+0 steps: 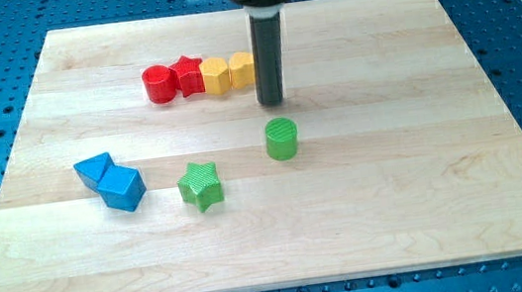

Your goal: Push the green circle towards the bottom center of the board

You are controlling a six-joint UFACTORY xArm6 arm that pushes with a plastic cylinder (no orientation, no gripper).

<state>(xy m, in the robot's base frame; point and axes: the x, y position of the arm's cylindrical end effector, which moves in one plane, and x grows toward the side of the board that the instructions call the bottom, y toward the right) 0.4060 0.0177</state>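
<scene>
Broadly, the worktop (465, 181) is a pale wooden board, smooth and flat, with plenty of bare surface toward the view's bottom. There are no jaws on this rig to be released or clenched; I carry only a straight dark rod (267, 55), which comes down from the view's top centre, and my tip (273, 102) rests on the board just above the green circle (281, 138), near it but apart from it.

To the view's left lie two blue blocks (111, 181), touching one another, their exact shapes hard to tell. A row of four small blocks sits near the view's top, side by side: red circle (158, 83), red star (189, 76), and two yellow blocks (229, 72), the right-hand one partly behind the rod. The green star (200, 185) lies below-left of the green circle, clear of it.

The green circle stands upright a little above the board's middle. It looks like a small, light, rigid plastic piece that should slide readily on the wood. Being round, it will probably slip sideways off an off-centre push, so contact belongs squarely on its top-facing side, in line with its middle. Bottom centre lies almost straight down from it, and that path looks unobstructed.
</scene>
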